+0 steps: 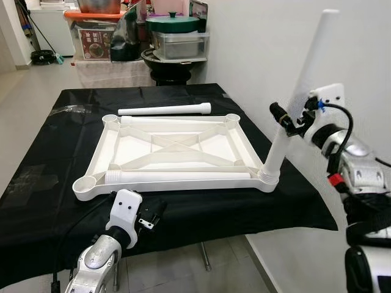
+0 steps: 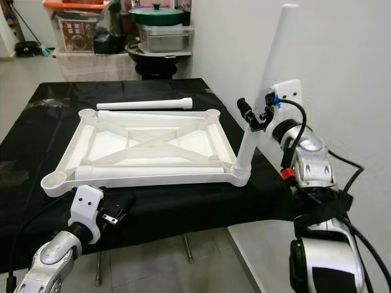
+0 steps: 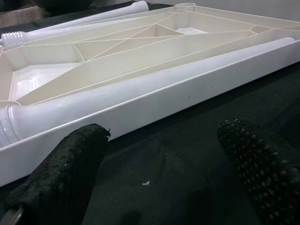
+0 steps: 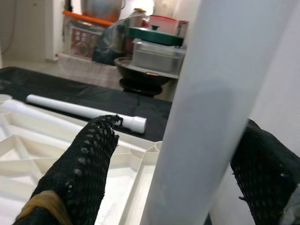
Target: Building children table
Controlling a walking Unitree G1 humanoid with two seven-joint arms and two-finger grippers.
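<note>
Tabletop (image 1: 177,146), white and upside down, lies on the black cloth (image 1: 55,159) over a table in the left eye view. One leg (image 1: 293,104) stands tilted in its near right corner socket (image 1: 269,177), with the right gripper's open fingers around it about halfway up. A second leg (image 1: 165,110) lies on the cloth just beyond the far edge, and a third (image 1: 177,176) rests along the inside of the near edge. The left gripper (image 1: 149,218) sits low at the cloth's near edge, just short of the tabletop. Behind the table stand bins and pots (image 1: 174,33), their upper parts cut off.

The right eye view shows the same layout and more of the right arm (image 2: 308,165) and its cables.

The left wrist view shows the left fingers (image 3: 61,173) spread apart over bare cloth, holding nothing, with the near rim (image 3: 154,103) and the resting leg close ahead.

The right wrist view shows the right fingers (image 4: 84,168) on either side of the standing leg (image 4: 211,108), not gripping it; the far leg (image 4: 79,110) lies beyond.
</note>
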